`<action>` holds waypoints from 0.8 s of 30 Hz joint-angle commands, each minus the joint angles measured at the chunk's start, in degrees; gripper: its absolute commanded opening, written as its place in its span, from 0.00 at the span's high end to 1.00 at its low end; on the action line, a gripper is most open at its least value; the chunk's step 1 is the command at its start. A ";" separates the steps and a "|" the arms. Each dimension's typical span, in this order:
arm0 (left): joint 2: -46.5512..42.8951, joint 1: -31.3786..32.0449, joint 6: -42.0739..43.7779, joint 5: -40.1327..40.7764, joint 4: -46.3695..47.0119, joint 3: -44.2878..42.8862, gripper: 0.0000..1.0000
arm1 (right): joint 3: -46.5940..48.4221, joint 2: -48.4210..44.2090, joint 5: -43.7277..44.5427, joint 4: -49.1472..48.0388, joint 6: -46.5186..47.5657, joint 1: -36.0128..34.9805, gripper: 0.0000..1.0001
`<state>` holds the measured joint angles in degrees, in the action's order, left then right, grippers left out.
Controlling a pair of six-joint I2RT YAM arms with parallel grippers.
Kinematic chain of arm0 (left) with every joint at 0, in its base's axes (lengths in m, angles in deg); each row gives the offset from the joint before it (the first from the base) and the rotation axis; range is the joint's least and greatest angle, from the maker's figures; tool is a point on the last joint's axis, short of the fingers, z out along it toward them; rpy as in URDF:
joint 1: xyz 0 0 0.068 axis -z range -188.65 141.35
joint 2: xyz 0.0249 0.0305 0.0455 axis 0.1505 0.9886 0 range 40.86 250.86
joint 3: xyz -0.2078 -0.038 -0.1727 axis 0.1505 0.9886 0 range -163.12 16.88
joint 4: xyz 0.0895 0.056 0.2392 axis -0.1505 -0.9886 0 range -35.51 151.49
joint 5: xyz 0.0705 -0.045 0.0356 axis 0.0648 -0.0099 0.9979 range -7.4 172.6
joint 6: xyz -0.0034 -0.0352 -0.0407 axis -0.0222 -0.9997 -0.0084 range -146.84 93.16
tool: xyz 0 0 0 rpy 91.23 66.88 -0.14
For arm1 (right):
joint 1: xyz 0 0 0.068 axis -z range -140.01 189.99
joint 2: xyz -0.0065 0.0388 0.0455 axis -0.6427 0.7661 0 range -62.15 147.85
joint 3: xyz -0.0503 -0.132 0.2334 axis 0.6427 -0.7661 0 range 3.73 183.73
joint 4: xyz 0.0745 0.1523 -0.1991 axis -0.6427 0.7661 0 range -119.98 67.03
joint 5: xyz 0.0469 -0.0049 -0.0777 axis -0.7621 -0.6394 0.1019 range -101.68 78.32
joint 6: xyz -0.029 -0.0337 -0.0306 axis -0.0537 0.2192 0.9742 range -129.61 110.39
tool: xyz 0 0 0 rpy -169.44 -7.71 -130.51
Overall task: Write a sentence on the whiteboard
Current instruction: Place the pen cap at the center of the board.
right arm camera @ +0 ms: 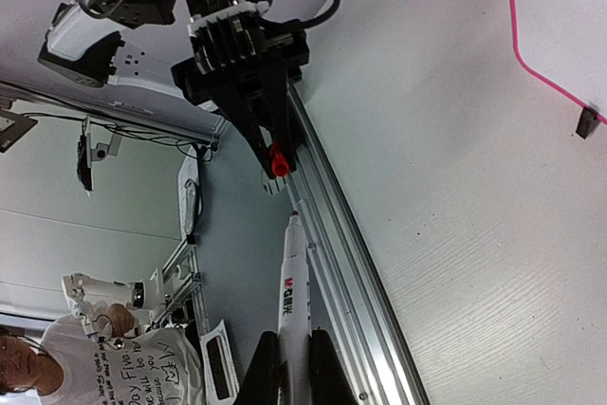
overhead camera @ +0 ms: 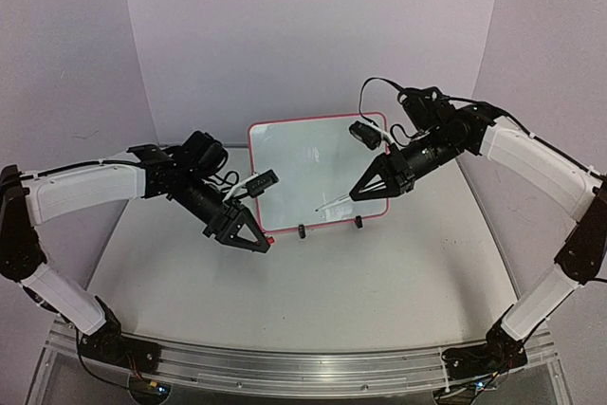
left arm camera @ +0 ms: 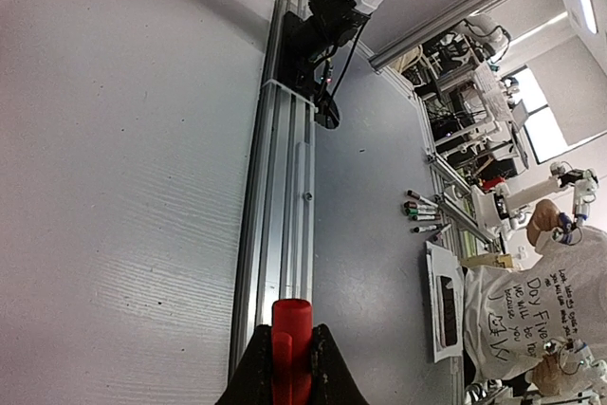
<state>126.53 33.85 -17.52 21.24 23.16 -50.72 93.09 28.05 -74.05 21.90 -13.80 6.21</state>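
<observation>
The whiteboard [overhead camera: 313,163], white with a thin red-pink frame, stands on two black clip feet [overhead camera: 302,230] at mid-table. I can make out no sentence on it. My right gripper [overhead camera: 358,195] is shut on a white marker [overhead camera: 334,204], uncapped, its tip in front of the board's lower middle part. In the right wrist view the marker [right arm camera: 294,282] sticks out from between the fingers [right arm camera: 268,358]. My left gripper [overhead camera: 265,244] is shut on the marker's red cap [left arm camera: 291,329] just off the board's lower left corner. The cap also shows in the right wrist view [right arm camera: 277,160].
An aluminium rail [overhead camera: 285,367] runs along the table's near edge with both arm bases on it. Grey backdrop walls close off the back and sides. Off the table, several spare markers [left arm camera: 422,211] lie on a bench beside a person in a white shirt [left arm camera: 531,320].
</observation>
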 commanded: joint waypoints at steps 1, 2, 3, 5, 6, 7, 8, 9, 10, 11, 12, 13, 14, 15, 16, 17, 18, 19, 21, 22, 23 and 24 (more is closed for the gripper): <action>-6.34 -1.27 -7.29 8.85 8.68 4.87 1.00 | 2.08 -2.71 7.53 4.46 2.80 0.38 1.00; -7.84 -1.27 -11.33 16.35 13.21 6.88 1.00 | 2.15 -2.85 9.42 3.05 1.03 0.38 1.00; -8.36 -1.28 -12.99 18.51 14.08 8.09 1.00 | 1.81 -2.97 11.60 2.30 0.10 0.34 1.00; -9.02 -1.17 -16.94 33.22 18.79 12.32 1.00 | -0.78 -4.49 19.49 -4.11 -5.28 0.00 1.00; -9.05 -1.12 -17.64 36.24 19.44 13.26 1.00 | -2.04 -5.13 21.59 -5.55 -6.09 -0.35 1.00; -9.13 -0.95 -19.13 41.42 20.81 15.20 1.00 | -4.28 -6.52 25.83 -8.40 -7.48 -0.71 1.00; -9.23 -0.76 -19.75 43.63 21.47 16.04 1.00 | -5.67 -7.16 27.11 -9.96 -8.16 -0.73 1.00; -9.57 -0.35 -20.98 48.25 22.61 17.89 1.00 | -8.37 -9.06 30.06 -13.22 -9.87 -0.76 1.00; -9.64 -0.12 -21.68 50.36 23.22 18.95 1.00 | -9.73 -10.21 31.35 -15.14 -10.82 -0.80 1.00; -9.65 0.07 -23.03 52.30 24.03 20.43 1.00 | -11.66 -11.68 32.71 -17.48 -11.75 -0.77 1.00; -9.64 0.31 -23.65 53.97 24.48 21.25 1.00 | -12.75 -12.71 33.35 -19.07 -12.36 -0.82 1.00; -9.52 0.50 -24.52 55.77 24.67 21.68 1.00 | -13.32 -13.78 33.67 -20.38 -12.88 -0.77 1.00; -9.22 0.62 -25.38 57.18 24.70 22.31 1.00 | -14.14 -14.60 34.34 -21.15 -13.36 -0.81 1.00; -8.66 0.73 -26.09 58.24 24.89 23.03 1.00 | -15.20 -15.36 35.08 -22.41 -13.65 -0.76 1.00; -8.32 0.70 -26.41 58.82 25.06 23.30 1.00 | -15.69 -16.00 35.46 -22.98 -13.83 -0.76 1.00; -7.66 0.69 -26.81 59.14 25.79 23.74 1.00 | -16.58 -16.48 36.14 -23.93 -14.26 -0.78 1.00; -6.93 0.81 -26.97 59.05 26.48 23.98 0.99 | -17.29 -16.68 36.55 -24.35 -14.46 -0.77 1.00; -6.39 0.92 -26.98 58.88 27.13 24.06 0.99 | -17.60 -16.71 36.78 -24.77 -14.65 -0.79 1.00; -4.66 1.04 -26.99 58.87 27.67 23.67 0.99 | -18.42 -16.72 36.92 -25.62 -15.30 -0.82 1.00; -3.80 1.15 -26.92 59.00 27.77 23.24 0.98 | -18.87 -16.72 36.80 -26.13 -15.51 -0.78 1.00; -3.01 1.24 -26.90 59.06 27.78 23.00 0.98 | -19.05 -16.72 36.75 -26.37 -15.68 -0.81 1.00; -2.47 1.34 -26.94 59.11 27.71 22.62 0.98 | -19.39 -16.83 36.75 -26.91 -15.89 -0.77 1.00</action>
<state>121.43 34.57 -43.35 77.82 47.80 -27.15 75.17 12.02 -39.34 -0.15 -27.76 5.82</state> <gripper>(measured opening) 0.094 0.065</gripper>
